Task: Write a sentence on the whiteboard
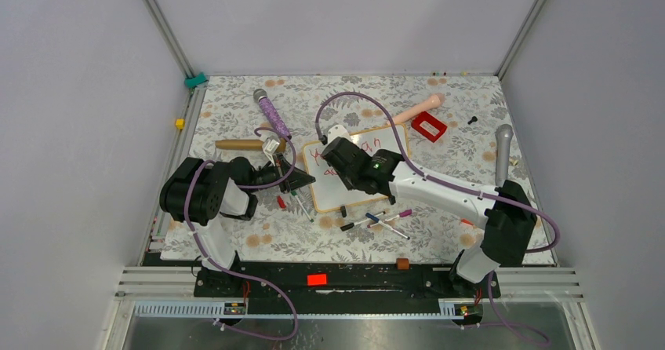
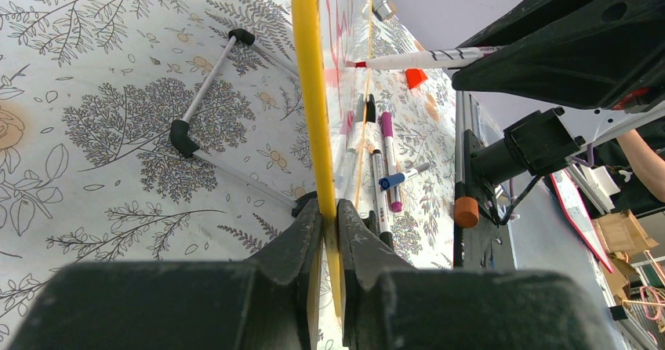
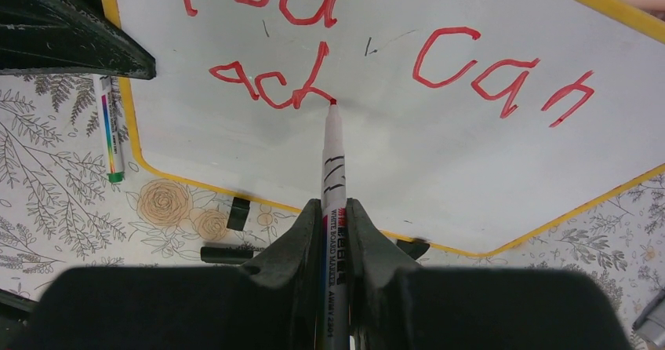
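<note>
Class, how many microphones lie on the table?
2. A purple microphone lies at the back left; a grey microphone lies at the right edge. Others may be hidden.

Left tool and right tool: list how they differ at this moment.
The left tool clamps the whiteboard by its yellow edge; the right tool clamps a marker. The left tool sits at the board's side; the right tool hangs over its face, marker tip at the red lettering. Both are black and shut on something.
</note>
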Robot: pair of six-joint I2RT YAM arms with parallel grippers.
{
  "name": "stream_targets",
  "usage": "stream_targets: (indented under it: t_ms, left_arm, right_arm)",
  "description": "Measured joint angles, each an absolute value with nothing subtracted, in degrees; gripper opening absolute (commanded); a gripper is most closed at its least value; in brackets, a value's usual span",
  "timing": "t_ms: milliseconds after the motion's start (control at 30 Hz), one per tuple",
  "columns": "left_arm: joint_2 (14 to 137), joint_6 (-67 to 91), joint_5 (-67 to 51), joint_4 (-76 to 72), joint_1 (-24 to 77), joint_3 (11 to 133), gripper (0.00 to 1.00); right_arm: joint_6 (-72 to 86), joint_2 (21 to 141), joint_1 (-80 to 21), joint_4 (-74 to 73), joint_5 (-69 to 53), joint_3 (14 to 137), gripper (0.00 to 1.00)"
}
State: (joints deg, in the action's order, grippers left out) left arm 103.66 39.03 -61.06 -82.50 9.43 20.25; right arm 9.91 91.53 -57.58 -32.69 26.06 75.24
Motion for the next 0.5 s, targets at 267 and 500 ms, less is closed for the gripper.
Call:
stream_targets:
  t_ms: [267,500]
  left_arm:
    - [103.7,39.0,-61.0,-82.5,9.4,20.3,0.0]
    - [103.7,39.0,-61.1,-82.5,9.4,20.3,0.0]
  right_arm:
    - [10.6,91.0,-57.6,-32.7,25.9,74.1,0.0]
    - [10.8,90.8,-57.6,-32.8,25.5,73.6,0.0]
